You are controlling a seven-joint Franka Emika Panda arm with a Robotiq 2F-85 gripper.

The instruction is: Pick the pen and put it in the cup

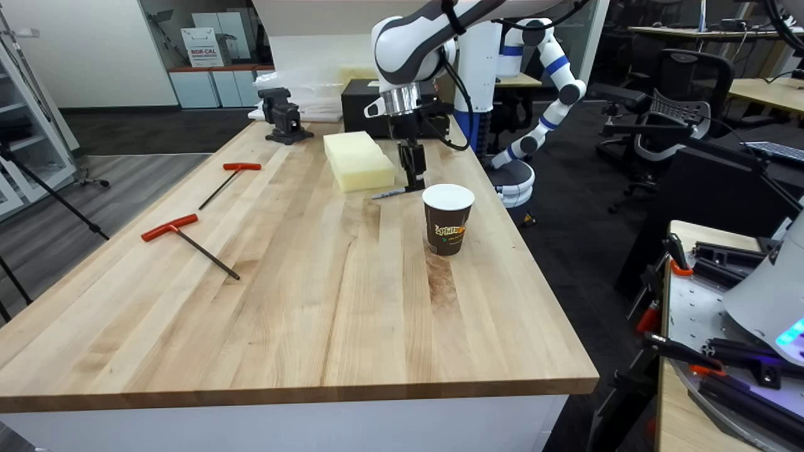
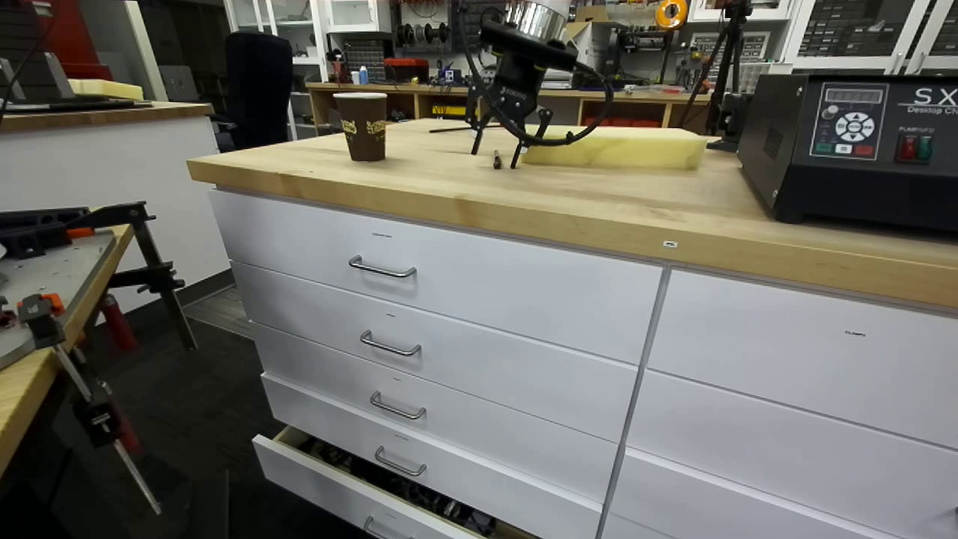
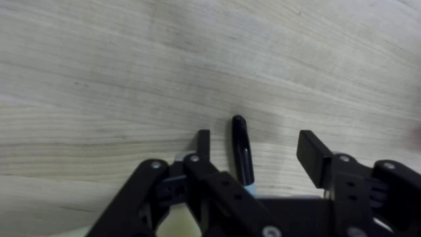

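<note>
The pen [image 3: 242, 151] lies on the wooden table with its dark cap between my fingers in the wrist view. The gripper hides its rear part there. It also shows in both exterior views [image 1: 391, 193] [image 2: 497, 160]. My gripper [image 3: 253, 144] is open and low over the table, with one finger on each side of the pen. The pen is nearer the left finger in the wrist view, and a gap shows on both sides. The brown paper cup [image 1: 447, 226] with a white rim stands upright near the gripper in both exterior views [image 2: 365, 129]. It is out of the wrist view.
A yellow foam block [image 1: 358, 162] lies close beside the gripper and pen. Two red-handled T-shaped tools [image 1: 188, 242] [image 1: 242, 167] lie across the table. A black vise [image 1: 286, 116] and a black machine [image 2: 838, 150] stand at the far end. The cup is near a table edge.
</note>
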